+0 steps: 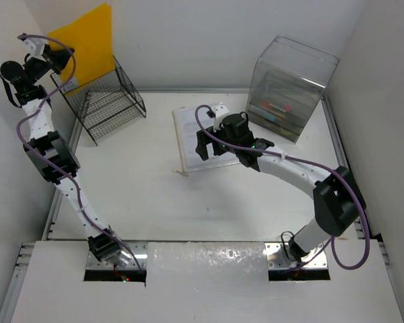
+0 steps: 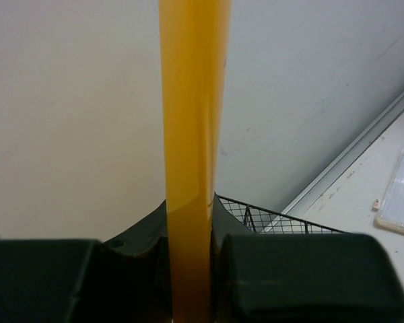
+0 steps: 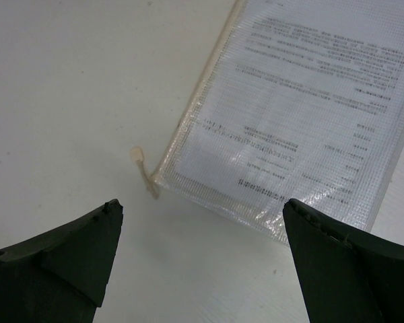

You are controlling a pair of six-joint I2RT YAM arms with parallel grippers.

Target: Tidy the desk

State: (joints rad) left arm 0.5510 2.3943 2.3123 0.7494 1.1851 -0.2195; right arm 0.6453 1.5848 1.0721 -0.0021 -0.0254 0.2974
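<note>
left fingers (image 2: 289,276) clenched on yellow folder (image 1: 87,40) above wire rack (image 1: 111,101), far-left table (image 1: 141,195) corner | right fingers (image 3: 60,262) spread wide over mesh document pouch (image 3: 303,114) | clear drawer box (image 1: 293,87) far-right corner

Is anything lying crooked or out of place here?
The clear document pouch lies askew on the desk, not square with its edges. The yellow folder is up in the air, pinched by the left gripper by the wire rack. Nothing looks spilled or damaged.

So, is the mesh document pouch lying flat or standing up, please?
Lying flat: the mesh document pouch rests on the desk, its printed sheet facing up, under the open right gripper.
</note>
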